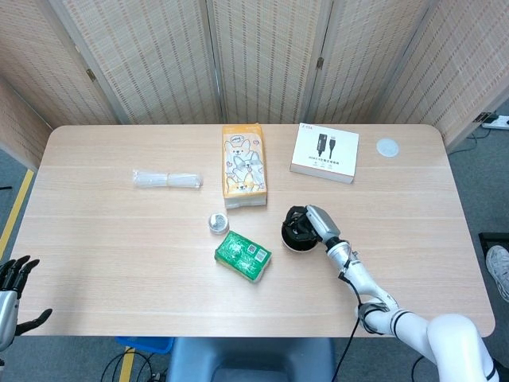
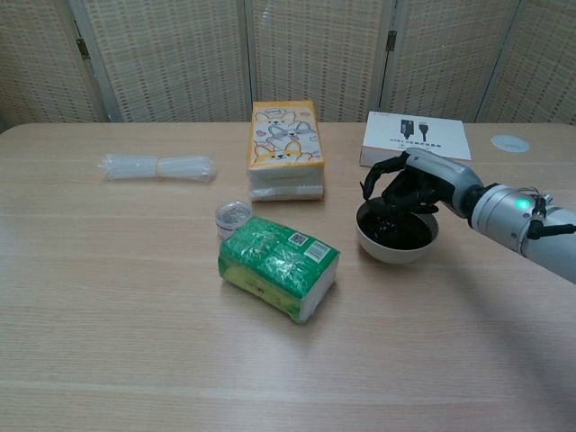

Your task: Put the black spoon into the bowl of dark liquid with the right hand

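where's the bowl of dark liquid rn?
The bowl of dark liquid sits right of centre in both views, under the right hand, in front of the white box and right of the green pack.
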